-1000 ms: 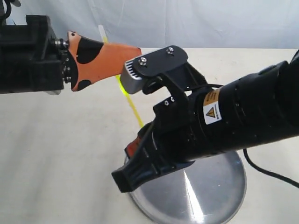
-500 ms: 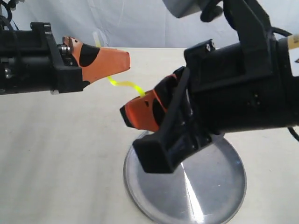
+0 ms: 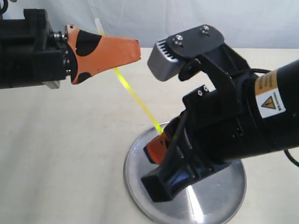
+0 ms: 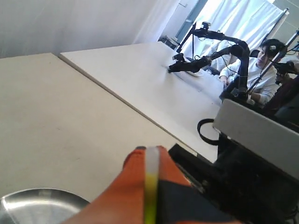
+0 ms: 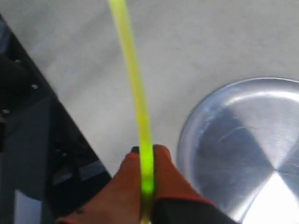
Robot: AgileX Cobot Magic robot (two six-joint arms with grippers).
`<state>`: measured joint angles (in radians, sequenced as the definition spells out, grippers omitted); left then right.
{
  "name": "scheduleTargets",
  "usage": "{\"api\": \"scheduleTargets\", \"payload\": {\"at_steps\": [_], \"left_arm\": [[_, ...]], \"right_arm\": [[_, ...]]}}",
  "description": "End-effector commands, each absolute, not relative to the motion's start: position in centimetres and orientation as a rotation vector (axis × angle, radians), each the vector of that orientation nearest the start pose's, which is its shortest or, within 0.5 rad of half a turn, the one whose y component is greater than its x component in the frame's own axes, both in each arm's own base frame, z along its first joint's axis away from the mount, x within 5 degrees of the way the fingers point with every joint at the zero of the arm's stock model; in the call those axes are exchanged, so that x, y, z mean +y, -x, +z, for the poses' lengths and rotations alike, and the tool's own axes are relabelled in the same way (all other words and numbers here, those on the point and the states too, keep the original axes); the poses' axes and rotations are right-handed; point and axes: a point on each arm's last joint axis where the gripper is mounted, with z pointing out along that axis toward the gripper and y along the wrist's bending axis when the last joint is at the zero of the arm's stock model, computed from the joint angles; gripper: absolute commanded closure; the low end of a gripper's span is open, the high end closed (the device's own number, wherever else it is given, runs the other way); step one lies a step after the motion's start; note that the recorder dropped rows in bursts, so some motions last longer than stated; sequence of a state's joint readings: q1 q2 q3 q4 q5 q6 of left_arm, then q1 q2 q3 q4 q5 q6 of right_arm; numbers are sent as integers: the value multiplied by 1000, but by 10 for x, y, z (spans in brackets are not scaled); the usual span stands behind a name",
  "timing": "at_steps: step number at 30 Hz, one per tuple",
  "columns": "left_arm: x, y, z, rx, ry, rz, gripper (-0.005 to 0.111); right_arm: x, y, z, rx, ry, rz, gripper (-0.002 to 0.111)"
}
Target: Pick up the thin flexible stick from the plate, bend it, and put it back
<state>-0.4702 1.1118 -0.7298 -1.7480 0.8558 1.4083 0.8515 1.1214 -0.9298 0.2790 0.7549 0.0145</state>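
The stick (image 3: 138,99) is bright yellow-green, pale at one end. The plate (image 3: 219,196) is brushed silver. The left hand (image 3: 133,50) is orange with black patches, the right hand (image 3: 160,140) orange. The bench (image 3: 56,154) is cream.

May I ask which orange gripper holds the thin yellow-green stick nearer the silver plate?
The right gripper, low beside the round silver metal plate; the left gripper holds the yellow-green stick higher up.

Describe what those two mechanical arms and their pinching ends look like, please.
The left arm and right arm are chunky black housings. The left tool and right tool have tapered orange fingers with black patches. The right arm carries a yellow warning-triangle label, a grey ribbed block on a black bracket, and a black cable.
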Motion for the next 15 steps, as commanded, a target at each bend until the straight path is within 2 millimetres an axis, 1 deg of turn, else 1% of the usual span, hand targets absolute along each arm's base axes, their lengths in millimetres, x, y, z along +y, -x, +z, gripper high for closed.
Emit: {"api": "scheduleTargets", "payload": {"at_steps": [1,3,6,9,12,15], "left_arm": [[-159,-166,338,1635,-765,-1239,107],[-157,-170,334,1666,-764,-1146,107],[-154,-173,323,1715,-841,-1009,107],[-153,-170,313,1757,-887,-981,107],[-151,-167,300,1824,-935,-948,107],[-149,-163,289,1888,-936,-971,107]], "right_arm": [[190,-123,334,2244,961,931,109],[191,-119,340,2205,972,1001,109],[187,-117,346,2163,963,1000,109],[183,-116,350,2125,955,971,109],[179,-117,354,2116,902,962,109],[175,-115,360,2097,870,959,109]]}}
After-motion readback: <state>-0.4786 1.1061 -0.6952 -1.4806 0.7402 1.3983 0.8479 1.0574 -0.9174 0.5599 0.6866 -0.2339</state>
